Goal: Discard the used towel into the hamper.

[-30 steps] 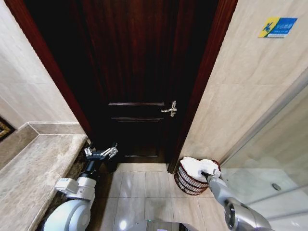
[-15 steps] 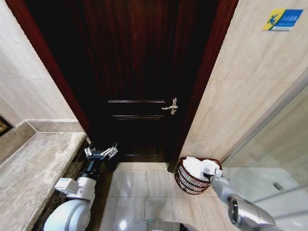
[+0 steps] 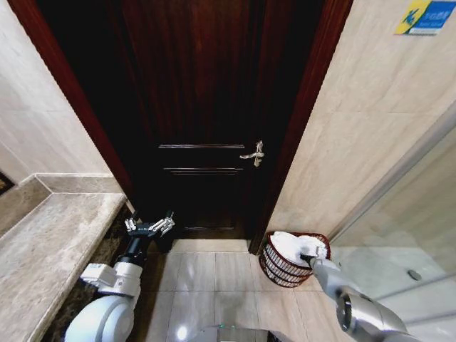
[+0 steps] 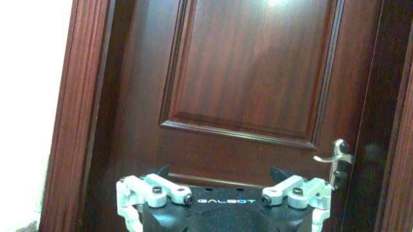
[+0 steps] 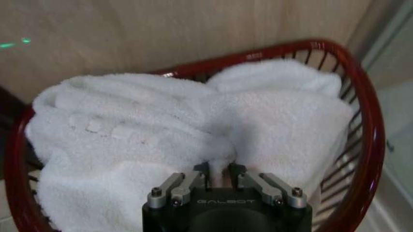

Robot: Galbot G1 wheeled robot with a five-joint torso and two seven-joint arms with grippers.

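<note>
The used towel (image 3: pixel 291 246), white and bunched, lies heaped inside the hamper (image 3: pixel 279 269), a dark red open-weave basket on the floor by the door frame. My right gripper (image 3: pixel 308 256) reaches over the hamper's near rim. In the right wrist view its fingers (image 5: pixel 218 170) are slightly apart and opening at the towel (image 5: pixel 154 121), within the hamper's red rim (image 5: pixel 369 111). My left gripper (image 3: pixel 149 226) is held up idle at the left, near the counter's end. It stands open, facing the door, in the left wrist view (image 4: pixel 219 171).
A dark wooden door (image 3: pixel 203 107) with a metal lever handle (image 3: pixel 254 154) stands shut straight ahead. A stone counter (image 3: pixel 50 249) runs along the left. A tiled wall and a glass panel (image 3: pixel 406 242) close the right side. Tiled floor (image 3: pixel 206 278) lies between.
The whole picture has shifted slightly, so the camera moved. My right gripper stays at the towel in the hamper, and the left arm has not moved.
</note>
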